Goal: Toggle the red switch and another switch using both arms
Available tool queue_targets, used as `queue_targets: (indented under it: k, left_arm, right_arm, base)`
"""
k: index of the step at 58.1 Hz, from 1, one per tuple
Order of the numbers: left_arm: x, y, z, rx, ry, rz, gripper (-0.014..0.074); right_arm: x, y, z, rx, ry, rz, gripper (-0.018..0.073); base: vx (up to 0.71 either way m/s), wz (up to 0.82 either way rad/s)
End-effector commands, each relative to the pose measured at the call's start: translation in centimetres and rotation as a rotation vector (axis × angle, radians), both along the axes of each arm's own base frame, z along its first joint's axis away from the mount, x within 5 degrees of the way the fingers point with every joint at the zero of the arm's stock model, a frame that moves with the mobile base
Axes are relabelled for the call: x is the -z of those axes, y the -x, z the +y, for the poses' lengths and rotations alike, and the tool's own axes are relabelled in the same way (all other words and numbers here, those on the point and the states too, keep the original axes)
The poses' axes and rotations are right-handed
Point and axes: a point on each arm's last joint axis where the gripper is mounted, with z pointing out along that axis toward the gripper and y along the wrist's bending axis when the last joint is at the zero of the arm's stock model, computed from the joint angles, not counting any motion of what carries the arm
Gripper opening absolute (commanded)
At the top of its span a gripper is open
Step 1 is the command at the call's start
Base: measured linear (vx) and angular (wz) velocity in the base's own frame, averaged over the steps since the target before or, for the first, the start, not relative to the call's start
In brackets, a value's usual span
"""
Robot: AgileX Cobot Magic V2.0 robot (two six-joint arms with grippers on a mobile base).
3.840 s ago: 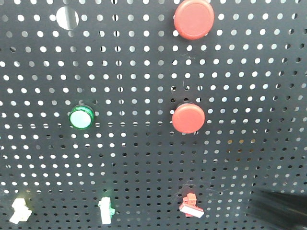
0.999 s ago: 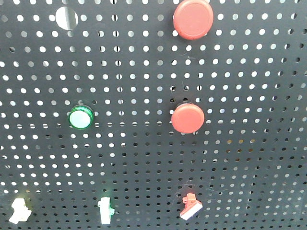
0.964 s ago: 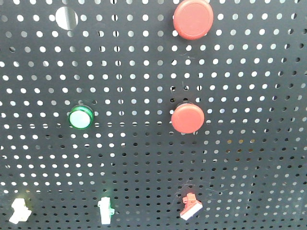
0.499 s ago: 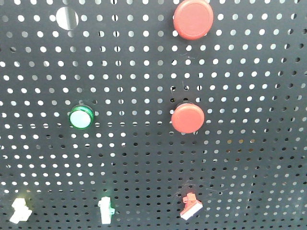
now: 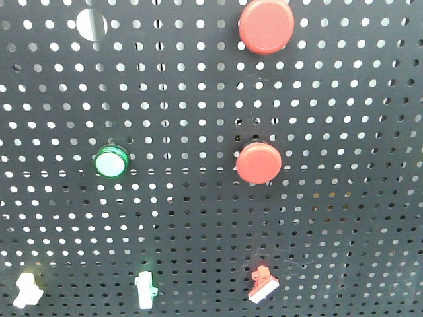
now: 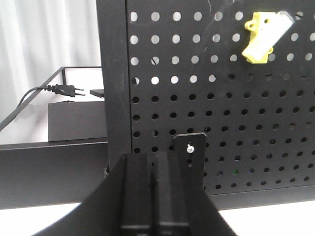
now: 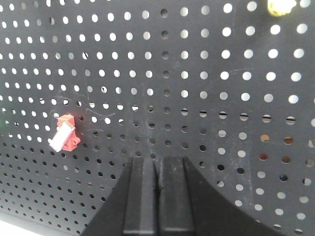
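Note:
The red switch [image 5: 263, 284] sits low on the black pegboard, its white lever slanting down to the left. In the right wrist view the red switch [image 7: 65, 133] is up and to the left of my right gripper [image 7: 157, 162], which is shut, empty and apart from it. The other switch [image 5: 26, 290], pale cream, is at the bottom left. In the left wrist view this yellow switch [image 6: 264, 30] is high on the right, far above my shut, empty left gripper [image 6: 153, 160]. Neither gripper shows in the front view.
Two big round red buttons [image 5: 266, 25] [image 5: 258, 162] and a green button [image 5: 110, 162] stand on the pegboard [image 5: 344, 132]. A white-and-green toggle [image 5: 145, 289] sits between the two switches. A black bracket [image 6: 189, 147] and the board's frame post [image 6: 113, 83] are in front of the left gripper.
The dark arm seen at the lower right 3.8 s ago has left the front view. The red switch's white lever slanted down-right then and slants down-left now. Nothing has moved in the last second.

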Motion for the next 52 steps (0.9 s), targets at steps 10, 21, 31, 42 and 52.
queue_targets:
  k: [10,21,31,42,52]
  left_arm:
    - [-0.1,0.1,0.0,0.004,0.018,-0.071,0.0003]
    - [-0.1,0.1,0.0,0.004,0.018,-0.071,0.0003]
    - [-0.1,0.1,0.0,0.004,0.018,-0.071,0.0003]
    - [-0.1,0.1,0.0,0.004,0.018,-0.071,0.0003]
    - [-0.1,0.1,0.0,0.004,0.017,-0.071,0.0003]
  right_arm:
    - [-1.0,0.1,0.1,-0.01,0.001,-0.029,-0.0006]
    - [-1.0,0.1,0.1,-0.01,0.001,-0.029,-0.0006]
    - [-1.0,0.1,0.1,-0.009,0.003,-0.03,-0.0006]
    - [-0.9,-0.5,0.5,-0.014,0.039,-0.024,-0.0006]
    - [-0.1,-2.1,1.5,-0.025,0.105,0.028,-0.0006]
  base:
    - [0.0,0.0]
    - [0.0,0.0]
    - [0.0,0.0]
    - [0.0,0.0]
    - [0.0,0.0]
